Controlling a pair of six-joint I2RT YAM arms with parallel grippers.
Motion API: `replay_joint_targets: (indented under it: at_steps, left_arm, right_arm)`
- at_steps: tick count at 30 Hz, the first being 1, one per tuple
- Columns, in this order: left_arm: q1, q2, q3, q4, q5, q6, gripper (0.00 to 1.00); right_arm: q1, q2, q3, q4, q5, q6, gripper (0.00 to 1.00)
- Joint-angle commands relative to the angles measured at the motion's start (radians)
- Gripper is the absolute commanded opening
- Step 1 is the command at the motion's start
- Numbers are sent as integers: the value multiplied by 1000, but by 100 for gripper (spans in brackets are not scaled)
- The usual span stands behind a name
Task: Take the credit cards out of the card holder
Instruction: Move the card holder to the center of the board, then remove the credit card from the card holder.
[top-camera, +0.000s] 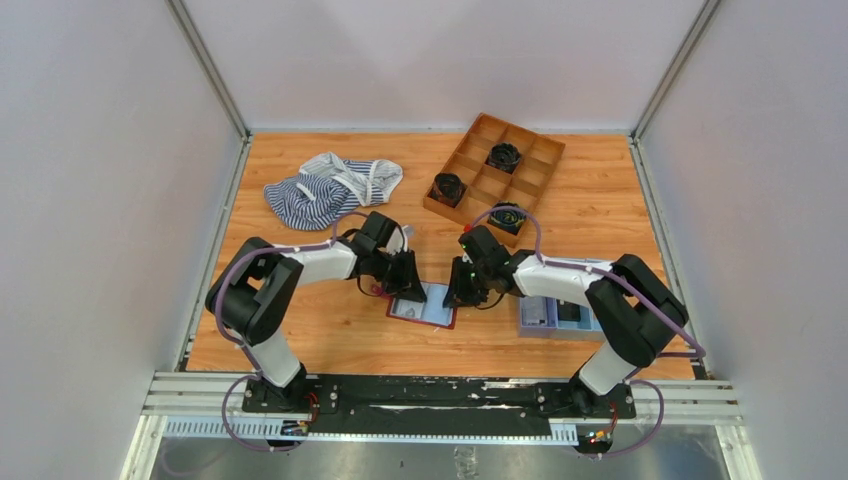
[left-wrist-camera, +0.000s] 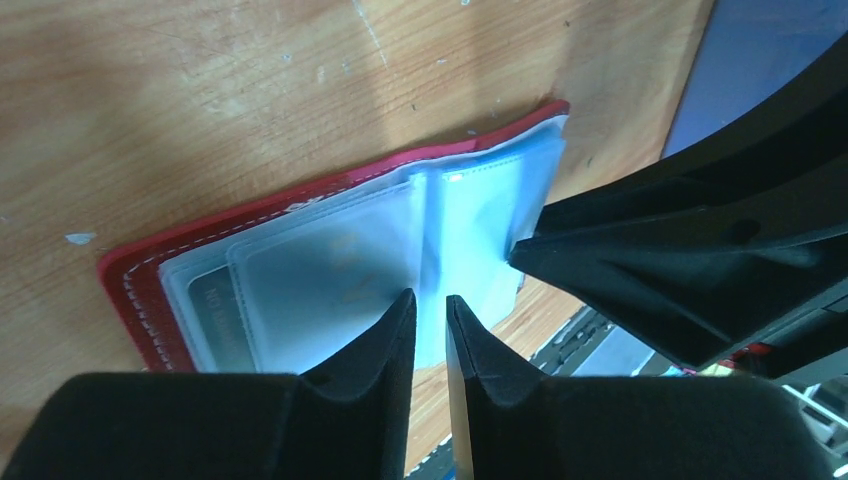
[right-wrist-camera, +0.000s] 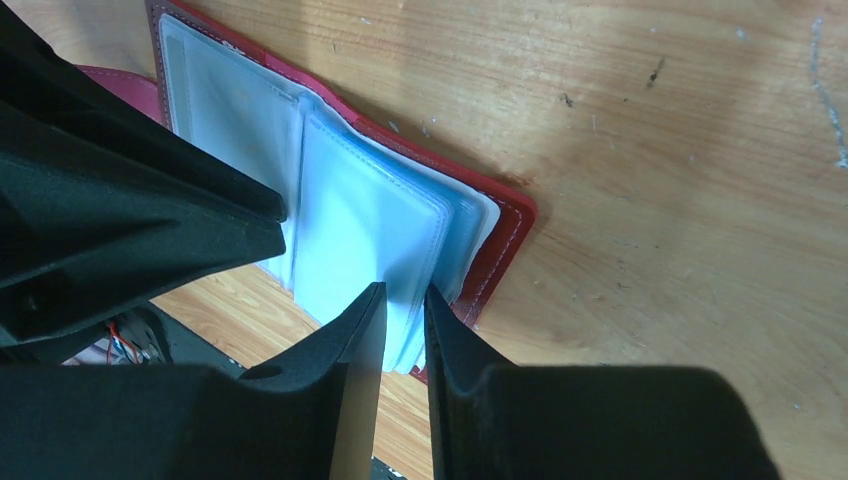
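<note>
1. Wood-grain tabletop (left-wrist-camera: 200, 90) backs both wrist views. In the left wrist view, the left gripper (left-wrist-camera: 430, 300) has its fingers drawn to a narrow slit over the clear sleeves (left-wrist-camera: 480, 200). Whether they pinch one cannot be told.
2. In the right wrist view, the right gripper (right-wrist-camera: 403, 292) leaves a slightly wider slit at the free edge of the sleeves. Its grip is likewise unresolved.
3. Each wrist view also shows the opposite gripper's fingertip meeting the sleeves from the other side.
4. The card holder (left-wrist-camera: 300, 265) lies open on the table, red cover down. Only the left wrist view reveals the credit cards (left-wrist-camera: 215, 305): one grey card inside a pocket.
5. Only the top view shows the surroundings. The holder sits between both arms. A light-blue tray (top-camera: 530, 330) lies under the right arm. A divided tray (top-camera: 456, 158) with black coils (top-camera: 503, 157) and a striped cloth (top-camera: 320, 190) lie farther back.
</note>
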Motion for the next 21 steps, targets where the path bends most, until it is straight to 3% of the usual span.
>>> replay_joint_targets:
  at_steps: [1,4,7,11,14,21]
  left_arm:
    - [-3,4,-17,66,60,-43,22]
    - [-3,-27,8,2,11,-15,21]
    - [-3,-82,62,-167,-161,63,22]
    - [-3,-145,99,-287,-320,108,34]
    - [-3,-155,102,-307,-341,119,39]
    - [-3,-118,78,-277,-302,108,40]
  right_arm:
    - [19,49,-52,-33,54,-7,25]
    - [19,49,-53,-34,57,-5,25]
    - [19,47,-58,-32,59,-4,25]
    - [18,52,-61,-30,57,-5,24]
    - [17,52,-61,-27,57,-5,24]
    - [17,44,-68,-28,59,-4,25]
